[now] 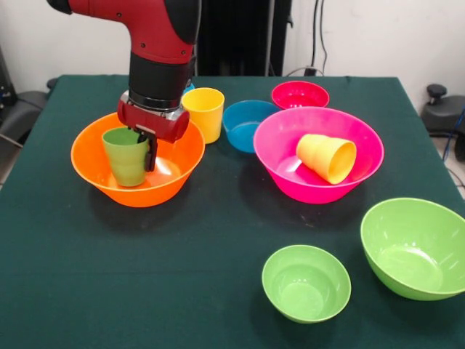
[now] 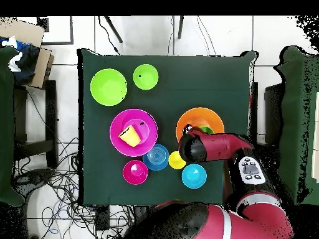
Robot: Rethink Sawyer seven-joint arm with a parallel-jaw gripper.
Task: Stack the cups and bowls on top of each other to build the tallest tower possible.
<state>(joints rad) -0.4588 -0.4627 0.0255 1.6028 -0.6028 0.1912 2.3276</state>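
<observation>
The hand pinches the rim of the upright small green tapered plastic cup, axis vertical, inside the large glossy orange plastic bowl, directly beneath the wrist.

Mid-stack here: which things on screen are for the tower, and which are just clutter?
Job: green cup, yellow cup, orange-yellow cup; large orange bowl, large pink bowl, large green bowl, small green bowl, dark blue bowl, light blue bowl, red-pink bowl.
Clutter: cardboard box, floor cables.
</observation>
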